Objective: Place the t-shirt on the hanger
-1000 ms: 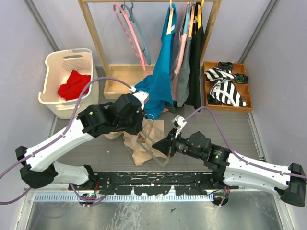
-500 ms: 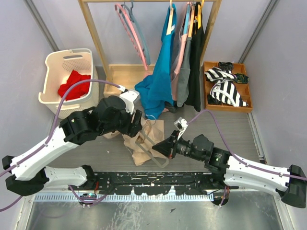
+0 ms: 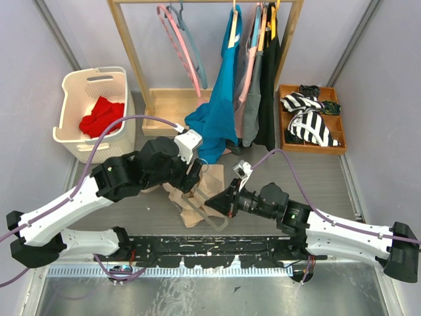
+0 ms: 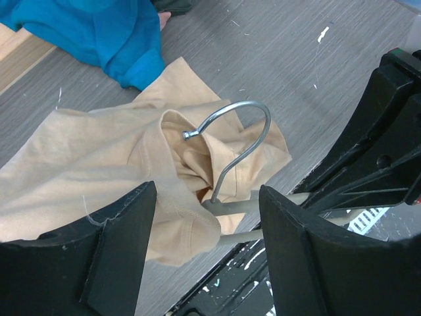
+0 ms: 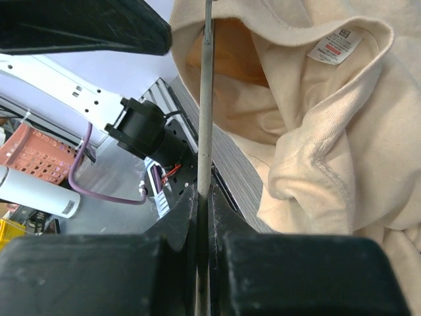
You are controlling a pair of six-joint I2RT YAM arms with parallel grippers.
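The beige t-shirt lies crumpled on the grey table between the two arms; it also shows in the left wrist view and the right wrist view. The pale grey hanger has one end inside the shirt's neck opening, and its metal hook sticks up out of the collar. My right gripper is shut on the hanger's bar. My left gripper is open and empty just above the shirt's collar, its fingers either side of the hanger's neck.
A white basket holding a red cloth stands at the back left. A wooden rack behind carries pink and blue-grey hangers, a teal garment and dark clothes. A wooden tray with striped cloth sits at the back right.
My left arm swung left, then came back right and now hovers over the shirt's collar. My right gripper has edged left with the hanger.
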